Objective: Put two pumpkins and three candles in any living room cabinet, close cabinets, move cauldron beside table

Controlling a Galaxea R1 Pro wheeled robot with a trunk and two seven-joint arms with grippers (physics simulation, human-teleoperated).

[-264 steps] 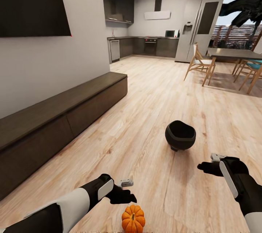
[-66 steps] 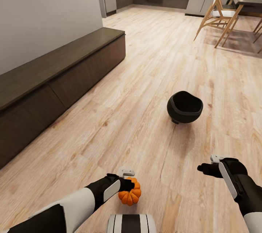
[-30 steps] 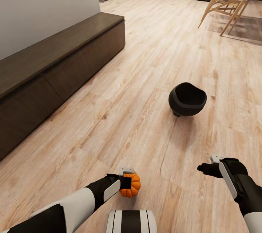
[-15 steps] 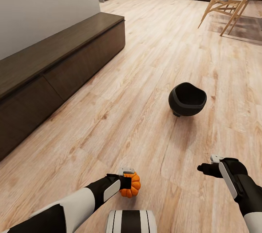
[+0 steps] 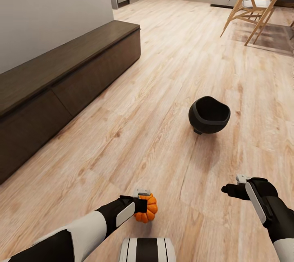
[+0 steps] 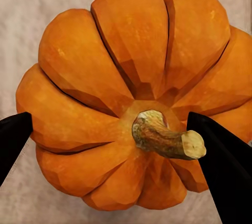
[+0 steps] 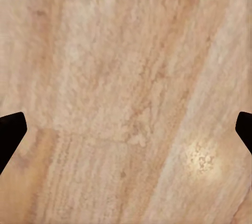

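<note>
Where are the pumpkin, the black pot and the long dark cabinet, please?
pumpkin (image 6: 105,77): left wrist view, on an orange rib.
black pot (image 5: 208,121): head view, on its outer belly.
cabinet (image 5: 61,63): head view, on its top.

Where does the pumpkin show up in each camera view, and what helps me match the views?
Head view: the pumpkin sits low, just left of centre, at the left hand.
Left wrist view: the pumpkin takes up most of the picture, stem towards the camera, between two dark fingertips.
Right wrist view: not in it.
Shared landmark: the light wood plank floor, also seen here.
</note>
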